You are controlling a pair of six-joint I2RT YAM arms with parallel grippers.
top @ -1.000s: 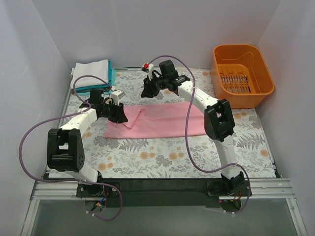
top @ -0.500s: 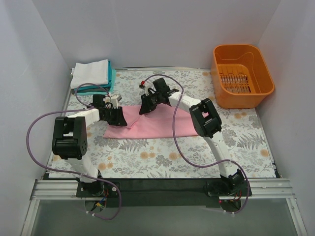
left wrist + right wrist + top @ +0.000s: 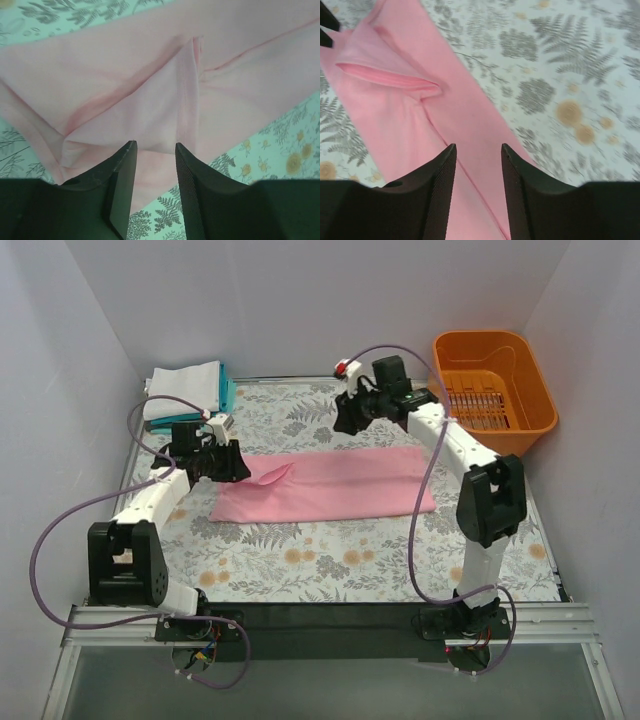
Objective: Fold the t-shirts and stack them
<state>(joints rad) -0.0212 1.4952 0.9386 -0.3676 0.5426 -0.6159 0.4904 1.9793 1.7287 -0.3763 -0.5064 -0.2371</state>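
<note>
The light pink t-shirt (image 3: 330, 485) lies flat as a long folded strip across the middle of the floral table, with a sleeve flap raised near its left end (image 3: 275, 473). My left gripper (image 3: 232, 462) hovers over that left end, open and empty; the left wrist view shows the pink folds (image 3: 150, 100) just beyond its fingertips (image 3: 155, 146). My right gripper (image 3: 345, 418) is open and empty, raised above the table behind the shirt's upper edge; the right wrist view shows the pink strip (image 3: 405, 125) under it. The white t-shirt (image 3: 185, 390) lies folded on the teal one (image 3: 228, 393) at the back left.
An orange plastic basket (image 3: 492, 390) stands at the back right corner. White walls enclose the table on three sides. Purple cables loop from both arms.
My right gripper has lifted off the shirt and swung back right towards the basket. The shirt's right end is now clear of the arm that hid it. My left gripper shifted slightly back and left.
</note>
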